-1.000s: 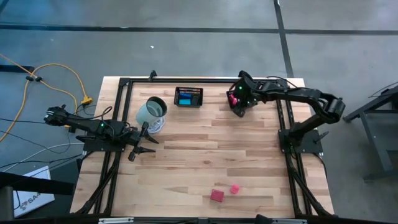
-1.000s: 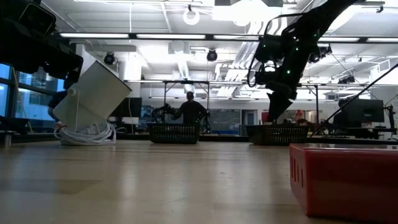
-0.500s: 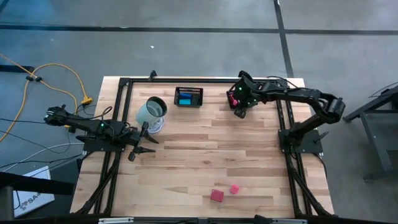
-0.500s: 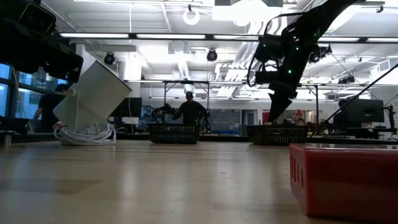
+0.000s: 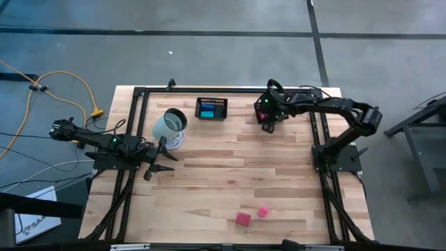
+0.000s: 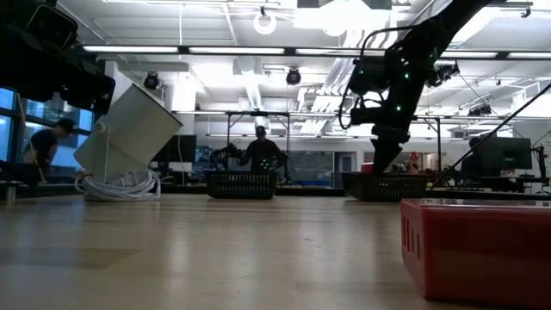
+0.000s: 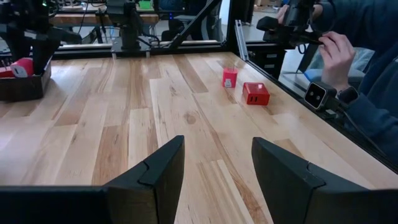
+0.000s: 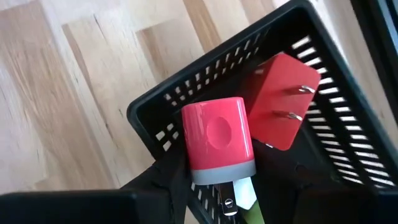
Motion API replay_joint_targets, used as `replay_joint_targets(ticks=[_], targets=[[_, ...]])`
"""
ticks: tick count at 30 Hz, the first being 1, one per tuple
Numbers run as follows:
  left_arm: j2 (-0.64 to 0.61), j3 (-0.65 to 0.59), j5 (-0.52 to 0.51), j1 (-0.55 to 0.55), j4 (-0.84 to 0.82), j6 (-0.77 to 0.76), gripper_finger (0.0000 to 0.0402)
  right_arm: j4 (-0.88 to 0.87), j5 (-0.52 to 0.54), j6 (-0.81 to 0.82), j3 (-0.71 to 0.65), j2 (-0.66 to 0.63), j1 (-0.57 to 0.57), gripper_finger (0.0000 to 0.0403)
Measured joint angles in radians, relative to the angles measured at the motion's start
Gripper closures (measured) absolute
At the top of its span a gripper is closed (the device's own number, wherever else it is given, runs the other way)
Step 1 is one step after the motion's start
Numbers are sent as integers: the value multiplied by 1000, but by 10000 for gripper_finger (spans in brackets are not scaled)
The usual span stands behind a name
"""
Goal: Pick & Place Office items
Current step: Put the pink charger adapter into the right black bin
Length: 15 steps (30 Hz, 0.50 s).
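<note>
Office items sit at several spots on the pale, plank-grained wooden surface (image 5: pixel 230 181). Held by the right gripper (image 8: pixel 214 186) is a pink, rounded-corner block with a grey band at its base (image 8: pixel 217 140); the gripper pinches it directly above a black mesh basket (image 8: pixel 186 93) at about one o'clock on the surface. Inside that basket lies a red plug adapter with two metal prongs (image 8: pixel 283 106), smooth and matte. A second black mesh basket (image 5: pixel 211 109) at twelve o'clock holds a blue piece (image 5: pixel 209 111). Near six o'clock rest a red box-shaped item with slotted sides (image 5: pixel 242 219) and, just beside it, a smaller pink block (image 5: pixel 263 211); the two do not touch.

At ten o'clock stands a pale cylindrical object tilted over a coil of white cable (image 5: pixel 171 125). The left gripper (image 5: pixel 162 162) waits near nine o'clock, its dark, angular fingers (image 7: pixel 155 180) spread and holding nothing. No writing can be read on any item. A person's hand (image 7: pixel 336 53) shows beyond the surface's edge.
</note>
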Motion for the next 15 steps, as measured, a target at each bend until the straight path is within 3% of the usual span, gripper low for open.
replay_joint_targets(ticks=[15], targets=[[0,0,0,0,0,0,221,8,-6,-3,0,0,1,268]])
